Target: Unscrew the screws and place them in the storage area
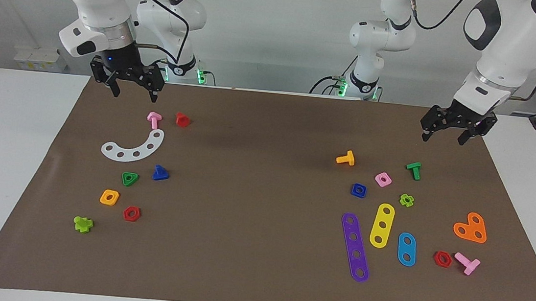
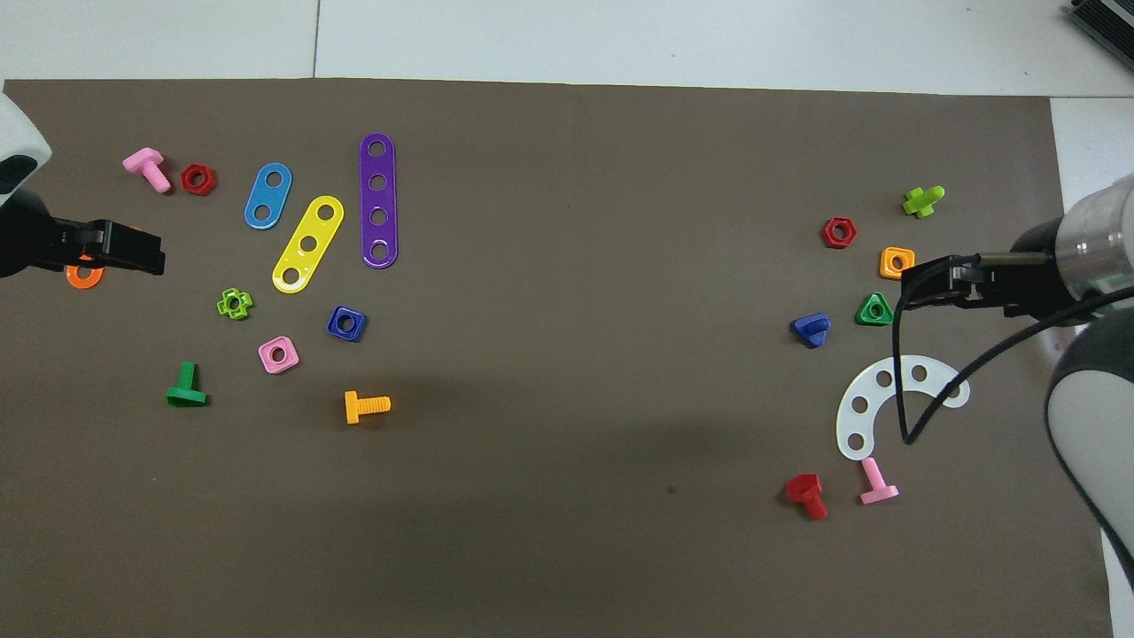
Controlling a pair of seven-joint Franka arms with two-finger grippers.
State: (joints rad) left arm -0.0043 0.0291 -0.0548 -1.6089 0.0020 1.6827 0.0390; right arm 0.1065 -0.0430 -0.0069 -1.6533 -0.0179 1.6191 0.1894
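Note:
The blue bolt with a triangular head lies loose on the storage area, beside the white curved strip and a green triangular nut. It also shows in the overhead view, with the storage area around it. My right gripper hangs open and empty above the mat near the green triangular nut. My left gripper hangs open and empty at the left arm's end, above the mat near a green bolt.
Around the white strip lie a red bolt, orange nut, red nut and lime bolt. At the left arm's end lie purple, yellow and blue strips, a blue square nut and an orange heart plate.

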